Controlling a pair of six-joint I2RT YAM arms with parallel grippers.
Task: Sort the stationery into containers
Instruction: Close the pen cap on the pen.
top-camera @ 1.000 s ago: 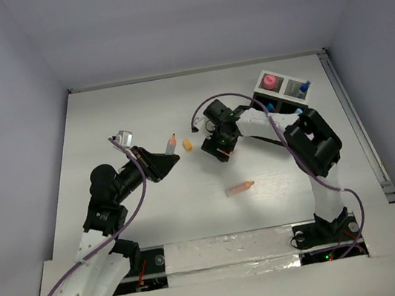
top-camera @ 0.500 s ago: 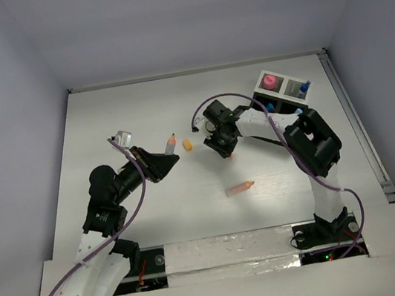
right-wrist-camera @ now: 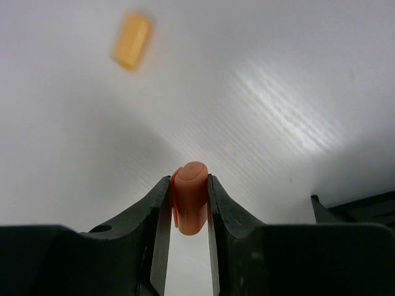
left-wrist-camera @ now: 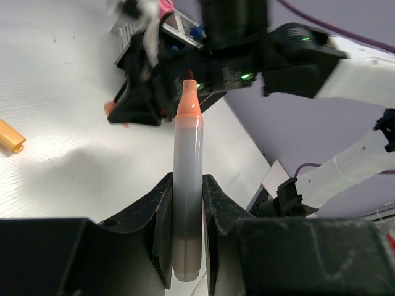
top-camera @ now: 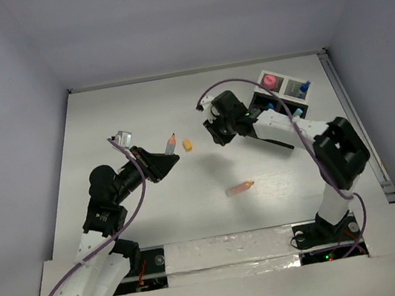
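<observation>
My left gripper (left-wrist-camera: pixel 187 206) is shut on a clear, orange-tipped pen (left-wrist-camera: pixel 187 160), held tip up above the table left of centre (top-camera: pixel 171 145). My right gripper (right-wrist-camera: pixel 188 200) is shut on a small orange cap (right-wrist-camera: pixel 190 196), raised off the table near the middle (top-camera: pixel 216 136). A yellow block (top-camera: pixel 187 146) lies between the two grippers and also shows in the right wrist view (right-wrist-camera: pixel 132 40). An orange pen-like stick (top-camera: pixel 240 187) lies nearer the front. The white and black container (top-camera: pixel 296 97) stands at the back right with a pink round piece (top-camera: pixel 269 81) and blue pieces (top-camera: pixel 304 87) in its compartments.
A metal rail (top-camera: pixel 355 123) runs along the table's right edge. Grey walls close in the table on three sides. The container's dark corner (right-wrist-camera: pixel 355 209) shows at the lower right of the right wrist view.
My right gripper has shut on the orange cap, lifted it off the table and moved slightly back. The left arm with its pen has not moved.
</observation>
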